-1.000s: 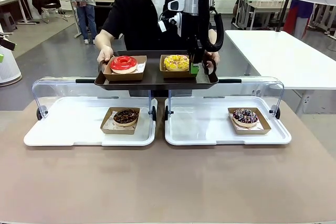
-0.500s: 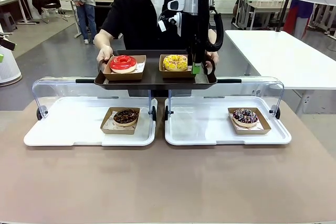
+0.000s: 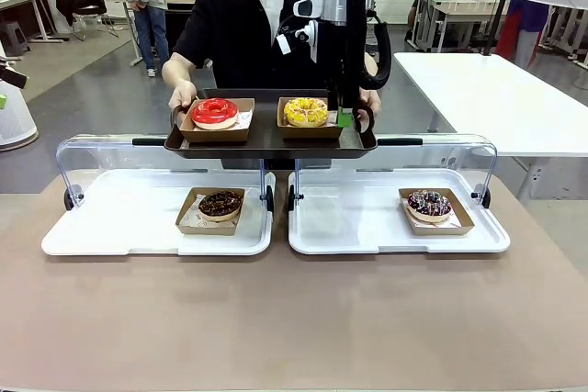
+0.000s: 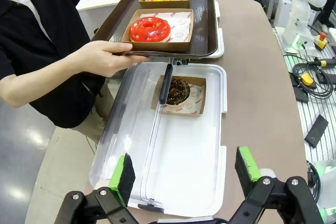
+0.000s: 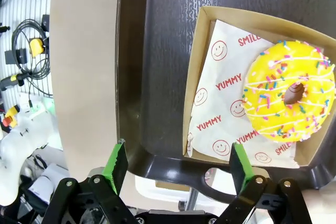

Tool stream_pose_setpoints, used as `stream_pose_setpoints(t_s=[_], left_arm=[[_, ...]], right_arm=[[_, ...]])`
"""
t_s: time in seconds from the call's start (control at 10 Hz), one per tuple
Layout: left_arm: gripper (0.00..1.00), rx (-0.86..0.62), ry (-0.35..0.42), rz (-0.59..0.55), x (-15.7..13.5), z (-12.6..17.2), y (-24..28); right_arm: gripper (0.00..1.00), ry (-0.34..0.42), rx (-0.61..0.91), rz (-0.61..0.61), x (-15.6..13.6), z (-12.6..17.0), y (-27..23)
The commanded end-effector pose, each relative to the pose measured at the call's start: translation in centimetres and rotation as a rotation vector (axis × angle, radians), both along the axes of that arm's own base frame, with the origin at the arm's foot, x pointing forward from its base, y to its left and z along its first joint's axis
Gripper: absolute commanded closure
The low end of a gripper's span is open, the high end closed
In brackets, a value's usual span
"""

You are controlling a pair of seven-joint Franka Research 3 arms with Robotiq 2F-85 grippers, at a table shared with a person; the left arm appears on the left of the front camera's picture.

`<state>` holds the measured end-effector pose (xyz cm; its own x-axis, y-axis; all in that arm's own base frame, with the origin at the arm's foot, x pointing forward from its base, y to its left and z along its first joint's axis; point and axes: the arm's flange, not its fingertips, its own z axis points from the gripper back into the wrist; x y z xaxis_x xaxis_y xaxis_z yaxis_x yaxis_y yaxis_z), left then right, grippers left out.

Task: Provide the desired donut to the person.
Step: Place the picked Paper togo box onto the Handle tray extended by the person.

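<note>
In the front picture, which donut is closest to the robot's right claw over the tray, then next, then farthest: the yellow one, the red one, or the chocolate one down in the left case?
From the right gripper:
1. Yellow donut, right beside it on the tray.
2. Red donut, at the tray's other end.
3. Chocolate donut, down in the left case.

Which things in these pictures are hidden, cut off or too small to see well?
- Front view: the person's hand under the dark brown plastic tray on the right side, hidden by the right gripper.
- Right wrist view: the yellow sprinkled donut, cut by the picture's right edge.
- Left wrist view: print on the chocolate donut's paper, too small.
</note>
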<state>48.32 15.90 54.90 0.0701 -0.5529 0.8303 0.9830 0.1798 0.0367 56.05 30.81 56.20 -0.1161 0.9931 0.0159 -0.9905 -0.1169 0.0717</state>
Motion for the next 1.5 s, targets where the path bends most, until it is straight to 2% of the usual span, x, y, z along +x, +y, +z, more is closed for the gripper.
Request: stream_pose_setpoints(t_s=[0.0, 0.2, 0.5, 0.7, 0.8, 0.9, 1.1, 1.4], left_arm=[[0.0, -0.01, -0.004, 0.003, -0.1, 0.1, -0.1], [0.0, -0.01, -0.004, 0.003, -0.1, 0.1, -0.1], [0.0, -0.01, -0.004, 0.003, -0.1, 0.1, -0.1], [0.0, -0.01, -0.004, 0.003, -0.1, 0.1, -0.1], [0.0, -0.01, -0.004, 0.003, -0.1, 0.1, -0.1], [0.0, -0.01, -0.004, 0.003, -0.1, 0.1, -0.1], [0.0, -0.01, -0.004, 0.003, -0.1, 0.1, -0.1], [0.0, -0.01, -0.004, 0.003, -0.1, 0.1, -0.1]], right_arm=[[0.0, 0.006, -0.01, -0.029, 0.3, 1.3, 0.0], [0.0, 0.032, -0.038, -0.081, -0.9, 4.0, -1.1], [0.0, -0.06, 0.006, -0.13, -5.8, 10.5, -6.5], [0.0, -0.115, 0.073, -0.197, -7.6, 13.6, -11.5], [0.0, -0.134, 0.095, -0.228, -8.0, 13.9, -13.6], [0.0, -0.12, 0.109, -0.246, -7.9, 13.4, -15.6], [0.0, -0.08, 0.125, -0.272, -8.1, 11.2, -19.5], [0.0, -0.079, 0.157, -0.311, -7.9, 9.0, -22.9]])
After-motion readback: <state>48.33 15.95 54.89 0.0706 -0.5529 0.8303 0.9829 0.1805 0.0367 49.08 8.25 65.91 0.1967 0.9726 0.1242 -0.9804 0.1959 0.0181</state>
